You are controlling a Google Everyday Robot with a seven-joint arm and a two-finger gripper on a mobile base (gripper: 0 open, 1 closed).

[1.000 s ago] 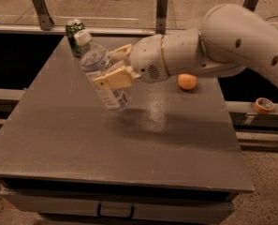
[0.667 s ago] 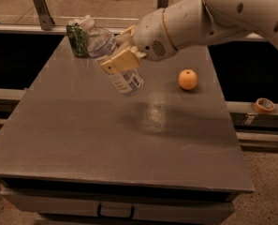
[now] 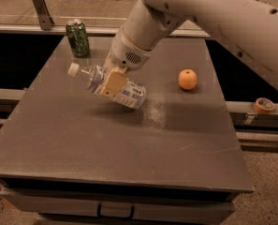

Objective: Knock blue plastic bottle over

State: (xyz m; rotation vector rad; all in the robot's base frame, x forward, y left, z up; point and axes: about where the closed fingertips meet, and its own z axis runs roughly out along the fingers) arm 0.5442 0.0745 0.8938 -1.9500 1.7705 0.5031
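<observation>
Our end effector [image 3: 113, 83] grips the bottle [image 3: 131, 95] above the middle of the surface [image 3: 82, 139], tipped nearly flat, cap [image 3: 73, 69] pointing left. We should lay it fully down before releasing, clear of the can [image 3: 77, 37].

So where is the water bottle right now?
The blue plastic bottle is tilted, cap leftward, in the gripper near the middle of the table, between the green can and the orange.
</observation>
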